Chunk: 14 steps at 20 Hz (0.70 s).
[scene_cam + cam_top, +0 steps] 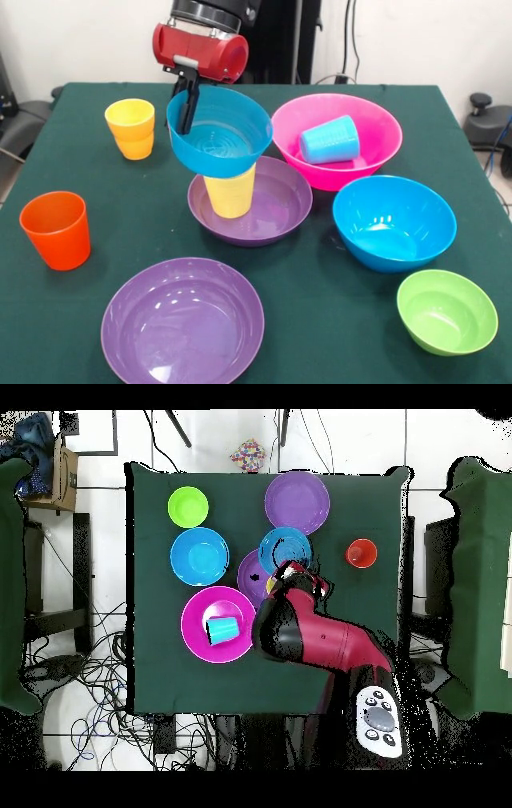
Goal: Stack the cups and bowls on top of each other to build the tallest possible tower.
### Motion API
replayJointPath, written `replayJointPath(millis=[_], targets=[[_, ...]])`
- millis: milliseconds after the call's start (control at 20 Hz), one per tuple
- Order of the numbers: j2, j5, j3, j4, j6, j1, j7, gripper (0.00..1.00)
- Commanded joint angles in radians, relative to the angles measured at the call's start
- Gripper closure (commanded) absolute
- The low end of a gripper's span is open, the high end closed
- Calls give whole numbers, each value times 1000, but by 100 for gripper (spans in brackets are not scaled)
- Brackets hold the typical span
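Front view, gripper: black gripper (189,108) on the red and black arm (202,46) is clamped on the rim of the small blue plastic bowl (220,132), one finger inside the wall, the other hidden behind it.
Small blue bowl: held in the air, not resting on the pale yellow ribbed plastic cup (230,192), slightly tilted, nothing inside it except the finger.
Pale yellow cup: stands upright inside the far wide shallow purple plastic bowl (276,204), roughly left of its centre.
Big pink plastic bowl (368,132): holds the light blue plastic cup (330,139), lying on its side, mouth toward the right.
Big blue plastic bowl (394,222): empty, just in front of the pink bowl, right of the purple one.
Small green plastic bowl (446,310): empty, near right corner.
Near wide shallow purple plastic bowl (182,323): empty, at the near edge.
Amber-yellow plastic cups (131,128): two nested, upright, left of the gripper, apart from it.
Orange plastic cup (56,229): upright, alone at the left side.
Overhead: arm covers most of the stack; small blue bowl (285,549) shows above the far purple bowl (248,574); light blue cup (223,629) in the pink bowl (195,624).
Surface: dark green tablecloth (336,320).
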State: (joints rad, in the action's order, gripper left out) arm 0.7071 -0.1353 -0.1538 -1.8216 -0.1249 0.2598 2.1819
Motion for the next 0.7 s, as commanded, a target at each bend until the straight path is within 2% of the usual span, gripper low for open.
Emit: replayJointPath(millis=[50, 400, 700], targets=[[-14, 12, 138, -45, 6, 37, 157, 100], [-16, -1, 162, -48, -2, 69, 145, 100], [-20, -4, 151, -48, -10, 63, 138, 100]])
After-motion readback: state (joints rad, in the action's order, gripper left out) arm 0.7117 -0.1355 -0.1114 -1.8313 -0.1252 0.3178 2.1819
